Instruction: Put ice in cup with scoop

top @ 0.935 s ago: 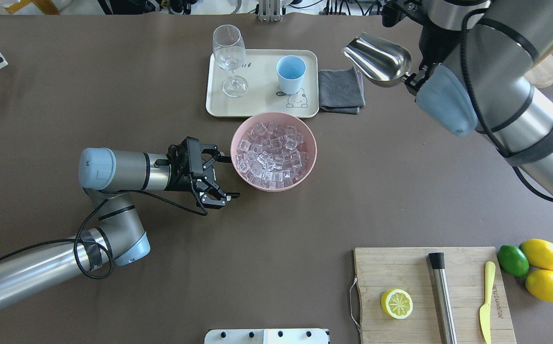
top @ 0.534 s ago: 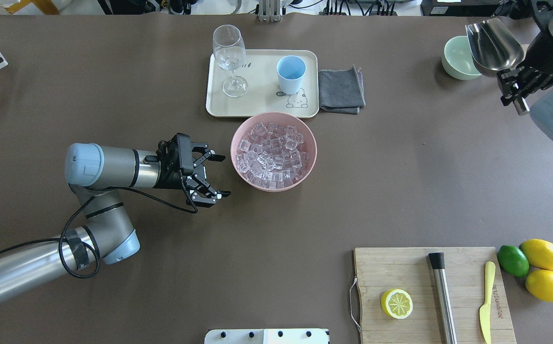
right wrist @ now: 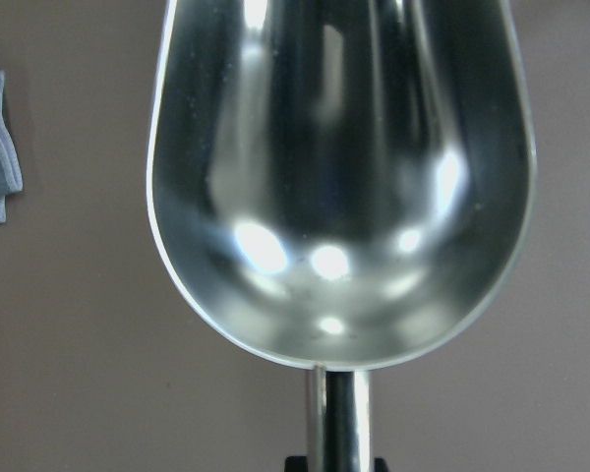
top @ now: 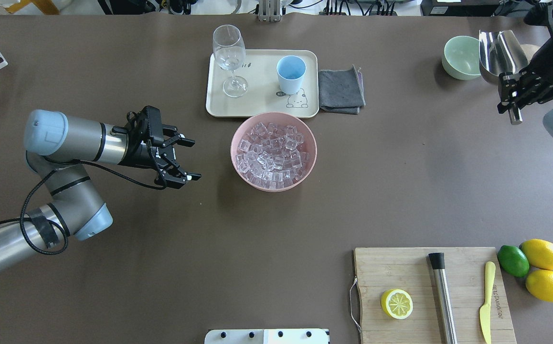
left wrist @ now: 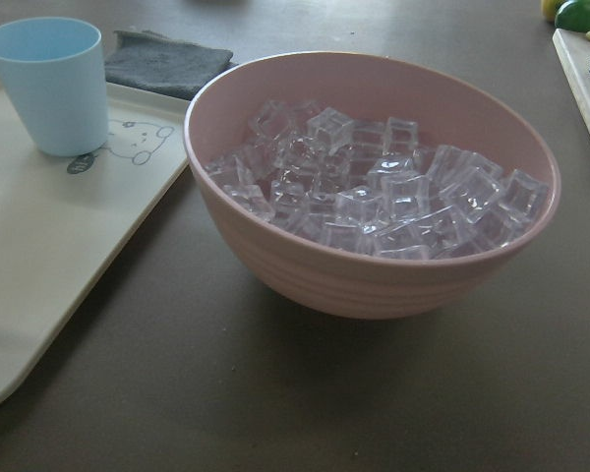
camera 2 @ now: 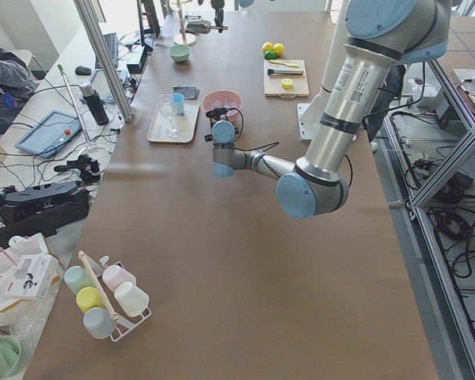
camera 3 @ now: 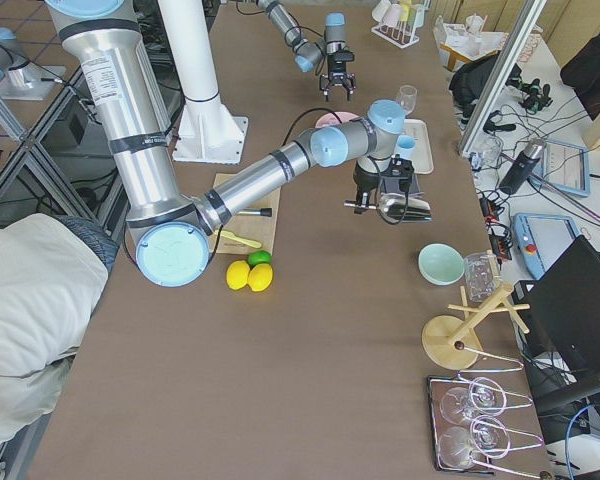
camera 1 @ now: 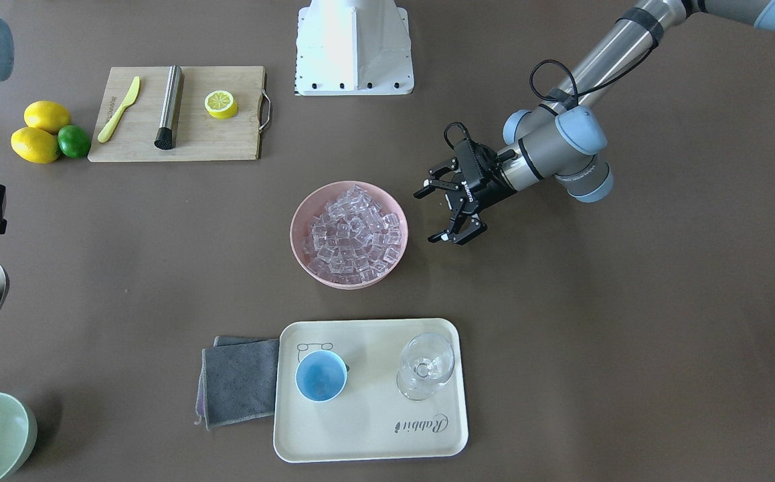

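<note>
- The right gripper (top: 510, 95) is clamped on the short straight handle of the shiny stainless-steel scoop (top: 496, 50), at the far right of the brown desk (top: 114, 71).
- The scoop is held above the desk near the pale green bowl (top: 460, 57), well apart from the ice. The wrist view shows its deep trough as bare, gleaming metal.
- The left gripper (top: 195, 159) hangs with its fingers spread apart and grips nothing. It points at the round pink bowl (top: 233, 154) and stands a little way off from its rim.
- The ice (top: 271, 153), a heap of small clear glassy cubes, fills the pink bowl near the middle of the desk.
- The small light-blue cup (top: 291, 74) stands upright on the cream rectangular tray (top: 257, 102), just beyond the pink bowl.
- A clear stemmed wine glass (top: 228, 57) stands on the same tray, at its other end from the cup.
- A folded grey cloth (top: 341, 91) lies on the desk, touching the tray's edge on the cup's side.
- A wooden cutting board (top: 400, 267) at the near right carries a halved lemon (top: 396, 303), a steel rod with a black tip (top: 442, 296) and a yellow knife (top: 486, 301).
</note>
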